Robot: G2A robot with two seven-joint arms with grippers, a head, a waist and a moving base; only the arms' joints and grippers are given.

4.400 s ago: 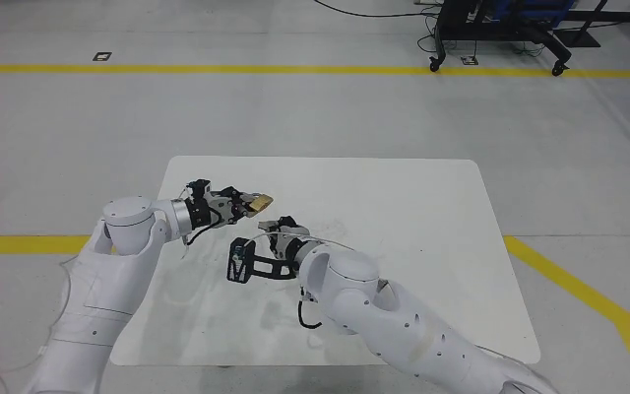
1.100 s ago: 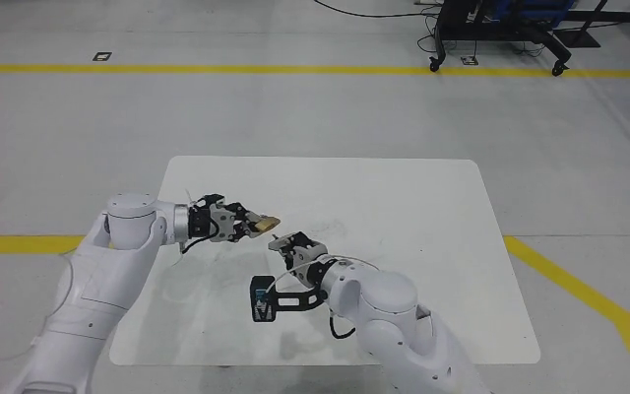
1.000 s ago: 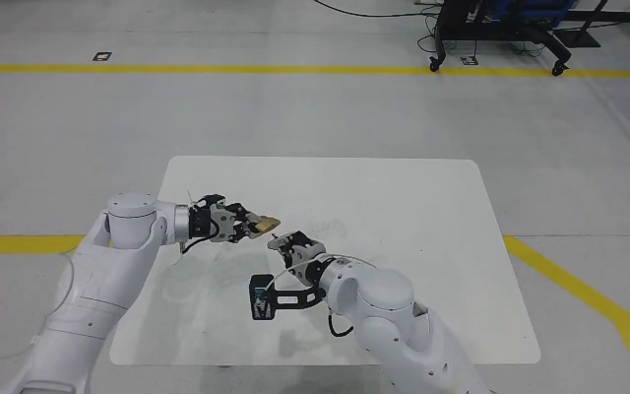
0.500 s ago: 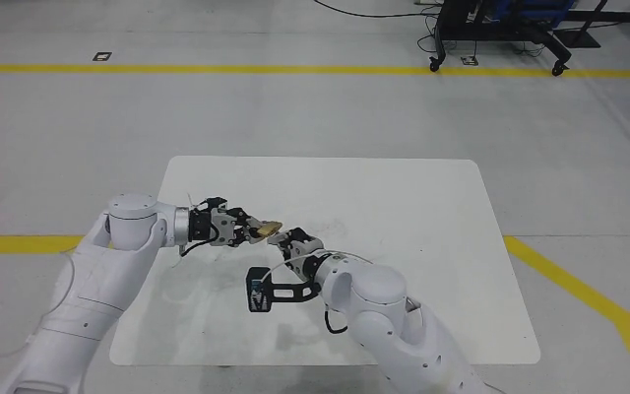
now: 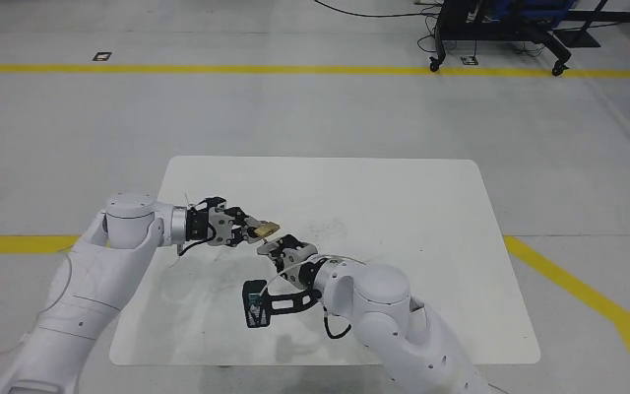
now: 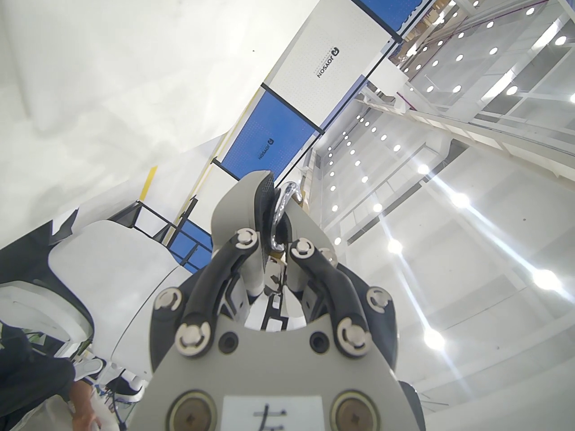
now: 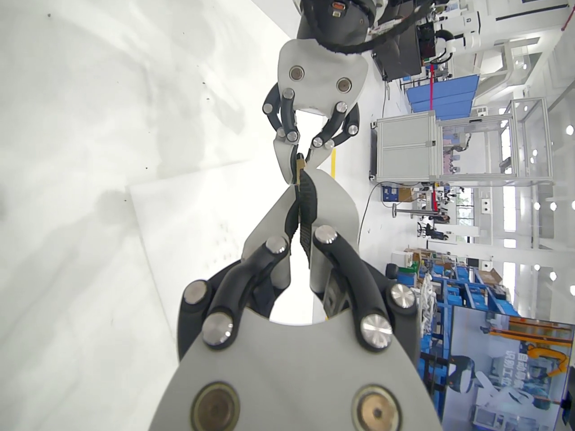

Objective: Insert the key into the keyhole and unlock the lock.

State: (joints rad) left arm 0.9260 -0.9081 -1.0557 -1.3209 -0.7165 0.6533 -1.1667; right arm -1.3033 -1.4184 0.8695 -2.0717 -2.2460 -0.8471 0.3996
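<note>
A small brass padlock point(image 5: 264, 229) hangs above the white table point(image 5: 413, 197), left of its middle, with my left gripper point(image 5: 254, 229) shut on it. In the left wrist view its silver shackle point(image 6: 282, 208) shows between the fingers point(image 6: 251, 208) of my left gripper point(image 6: 280, 201). My right gripper point(image 5: 268, 246) sits just on the near side of the lock, tip to tip with the left one. In the right wrist view my right gripper point(image 7: 300, 183) is shut, its pads just short of the brass padlock point(image 7: 298, 167) held in the left gripper point(image 7: 298, 154). The key is hidden between the pads.
Both arms meet over the left half of the table, and bare tabletop point(image 5: 423, 256) stretches to the right. Yellow floor lines point(image 5: 295, 69) run behind and beside the table. A black wheeled frame point(image 5: 512, 34) stands far back on the right.
The left gripper has brought the padlock slightly toward the table's front. The right gripper is now just short of the lock.
</note>
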